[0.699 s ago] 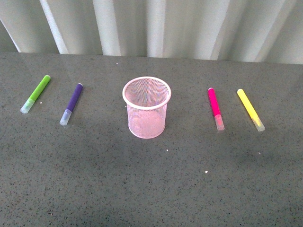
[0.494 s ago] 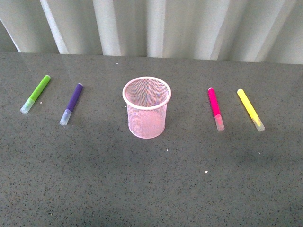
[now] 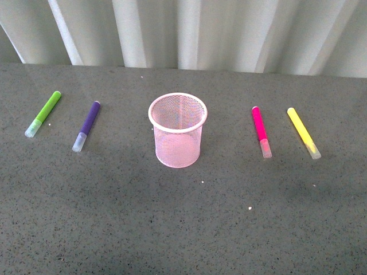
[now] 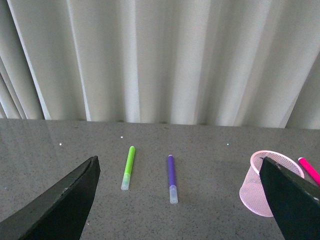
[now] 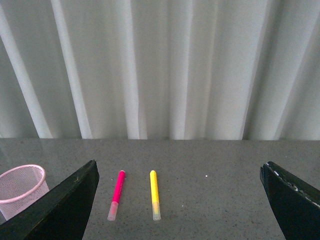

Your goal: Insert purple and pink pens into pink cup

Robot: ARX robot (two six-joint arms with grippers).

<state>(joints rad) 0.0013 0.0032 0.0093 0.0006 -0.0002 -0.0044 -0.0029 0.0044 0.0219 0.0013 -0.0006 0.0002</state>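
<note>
**Q:** Tool state, both sides?

**Me:** The left gripper (image 4: 178, 161) is spread wide with nothing between its fingers (image 4: 65, 205). The right gripper (image 5: 179, 164) is the same, wide apart and empty. Both hang above the table (image 3: 183, 229) and touch nothing. Neither arm shows in the front view.

**Q:** What lies beyond the left one?

**Me:** The purple pen (image 4: 171, 175) lies flat on the table, ahead of the left gripper and roughly in line with the gap between its fingers. Its clear cap points back toward me. The lime-green marker (image 4: 128, 166) lies parallel just outboard of it and is not mine to take. The pens are close enough that I judge a sloppy descent could nudge the wrong one.

**Q:** And the right?

**Me:** The pink pen (image 5: 116, 194) lies flat, ahead of the right gripper and toward its inner finger, cap toward me. The yellow marker (image 5: 155, 194) lies beside it on the outer side and should be left alone.

**Q:** The target?

**Me:** The pink cup (image 3: 178, 146) stands upright at the centre of the table with its mouth open and nothing inside. The purple pen is well to its left and the pink pen well to its right.

**Q:** Why that layout?

**Me:** My reading is one task pen per arm, with the cup midway so that either arm can reach it. The wanted pens are the inner ones, nearer the cup.

**Q:** Progress?

**Me:** No pen has been grasped or inserted yet. The task looks to be at its very start.
</note>
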